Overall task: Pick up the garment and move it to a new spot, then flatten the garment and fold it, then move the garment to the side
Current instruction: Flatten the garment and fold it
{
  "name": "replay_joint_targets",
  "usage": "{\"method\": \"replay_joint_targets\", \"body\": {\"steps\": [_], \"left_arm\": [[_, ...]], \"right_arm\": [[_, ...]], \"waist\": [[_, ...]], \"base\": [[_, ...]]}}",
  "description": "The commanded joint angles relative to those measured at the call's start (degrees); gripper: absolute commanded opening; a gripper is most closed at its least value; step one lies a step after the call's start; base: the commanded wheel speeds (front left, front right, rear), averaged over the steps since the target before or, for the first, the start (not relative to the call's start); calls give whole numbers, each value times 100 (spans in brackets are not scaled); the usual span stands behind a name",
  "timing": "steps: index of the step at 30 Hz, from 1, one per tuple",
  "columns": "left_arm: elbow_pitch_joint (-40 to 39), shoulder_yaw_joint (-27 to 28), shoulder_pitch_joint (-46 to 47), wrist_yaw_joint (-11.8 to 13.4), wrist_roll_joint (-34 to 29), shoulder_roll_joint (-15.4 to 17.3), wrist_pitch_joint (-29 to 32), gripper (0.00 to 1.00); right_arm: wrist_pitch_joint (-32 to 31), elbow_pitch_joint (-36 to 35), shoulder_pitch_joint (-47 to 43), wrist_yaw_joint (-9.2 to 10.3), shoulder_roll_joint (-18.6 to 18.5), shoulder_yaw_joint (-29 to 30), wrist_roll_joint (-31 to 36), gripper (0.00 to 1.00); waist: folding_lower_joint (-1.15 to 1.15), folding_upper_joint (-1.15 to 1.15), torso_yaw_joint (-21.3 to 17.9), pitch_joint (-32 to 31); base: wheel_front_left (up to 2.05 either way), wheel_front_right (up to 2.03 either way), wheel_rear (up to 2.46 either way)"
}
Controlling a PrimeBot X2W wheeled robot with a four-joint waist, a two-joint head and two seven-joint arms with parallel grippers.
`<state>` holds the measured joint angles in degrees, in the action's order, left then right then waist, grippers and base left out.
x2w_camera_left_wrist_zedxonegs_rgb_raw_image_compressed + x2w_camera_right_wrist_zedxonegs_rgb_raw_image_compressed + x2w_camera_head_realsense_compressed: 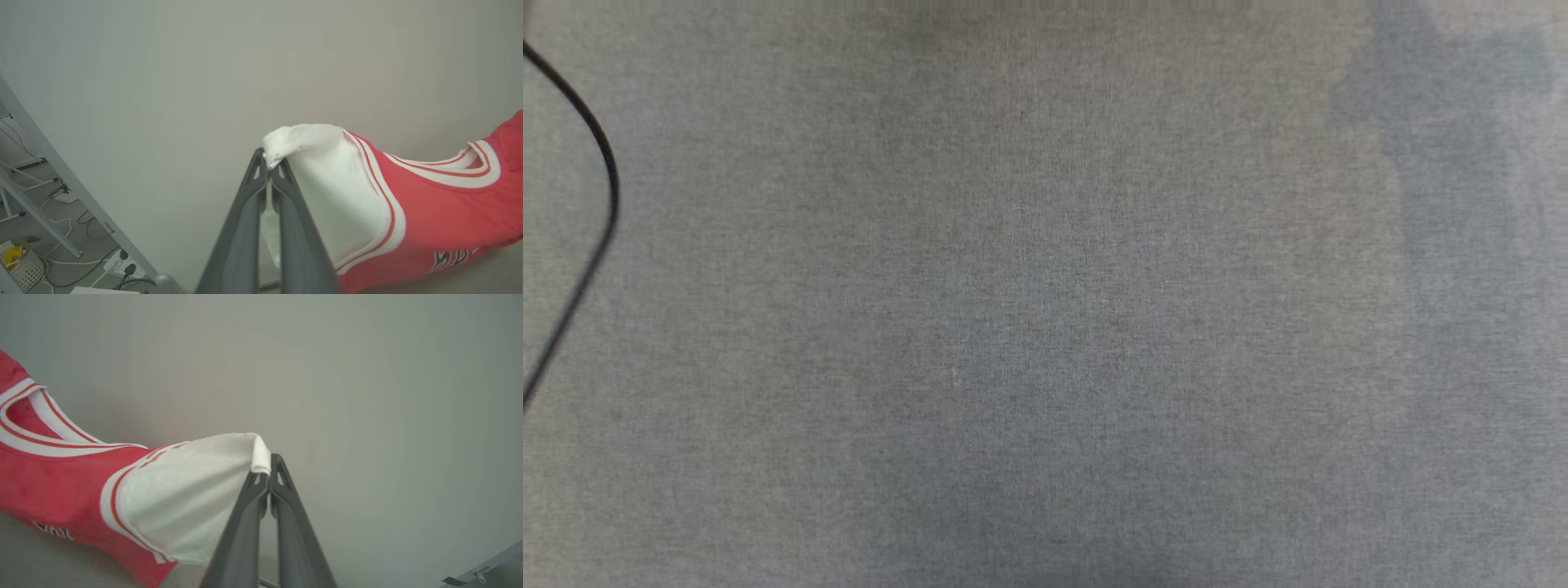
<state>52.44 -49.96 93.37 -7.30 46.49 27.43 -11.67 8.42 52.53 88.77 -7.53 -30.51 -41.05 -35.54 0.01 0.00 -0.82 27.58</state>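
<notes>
The garment (429, 212) is a red shirt with white sleeves and red-white striped trim, stretched above the grey table. In the left wrist view my left gripper (269, 165) is shut on the tip of one white sleeve (327, 183), and the shirt runs off to the right with its collar trim (470, 171) showing. In the right wrist view my right gripper (267, 473) is shut on the other white sleeve (192, 490), with the garment (53, 490) running off to the left. Part of the black lettering (453, 257) shows near the lower edge.
The head view looks down on the grey table cloth (1045, 327), with a thin black cable (600, 163) curving along its left edge. Past the table's edge (61, 171) in the left wrist view lie floor cables, a power strip (118, 263) and a white basket (24, 265).
</notes>
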Motion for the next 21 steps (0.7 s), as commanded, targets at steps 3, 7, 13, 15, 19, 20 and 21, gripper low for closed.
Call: {"method": "replay_joint_targets", "body": {"steps": [3, 7, 13, 15, 19, 20, 21], "left_arm": [[-73, -76, -802, -12, 160, 67, -164, 0], [-288, -122, -1726, -4, 267, 96, -267, 0], [-789, -90, -3211, 187, 428, 221, -321, 0], [-1021, -87, -3735, 283, 454, 286, -327, 0], [-1543, -33, -4831, 500, 569, 464, -330, 0], [-1697, 15, -5116, 589, 585, 521, -330, 0], [-1805, -4, -5358, 626, 595, 563, -331, 0]], "right_arm": [[192, -103, -703, 4, 8, -239, -306, 0], [312, -321, -1566, 4, -82, -538, -638, 0], [465, -758, -2884, 4, -308, -885, -999, 0], [487, -927, -3346, 4, -410, -977, -1094, 0], [540, -1203, -4197, 4, -636, -970, -1279, 0], [548, -1268, -4445, 4, -691, -946, -1345, 0], [551, -1323, -4636, 4, -739, -944, -1379, 0]], "waist": [[-1, 0, 0, -521], [-1, 0, 36, -869], [-1, 0, 53, -1393], [-1, 0, 67, -1551], [-1, 0, 68, -1819], [-1, 0, 72, -1876], [-1, 0, 73, -1915]], "base": [[0, 0, 0], [0, 0, 0], [0, 0, 0], [0, 0, 0], [0, 0, 0], [0, 0, 0], [0, 0, 0]]}}
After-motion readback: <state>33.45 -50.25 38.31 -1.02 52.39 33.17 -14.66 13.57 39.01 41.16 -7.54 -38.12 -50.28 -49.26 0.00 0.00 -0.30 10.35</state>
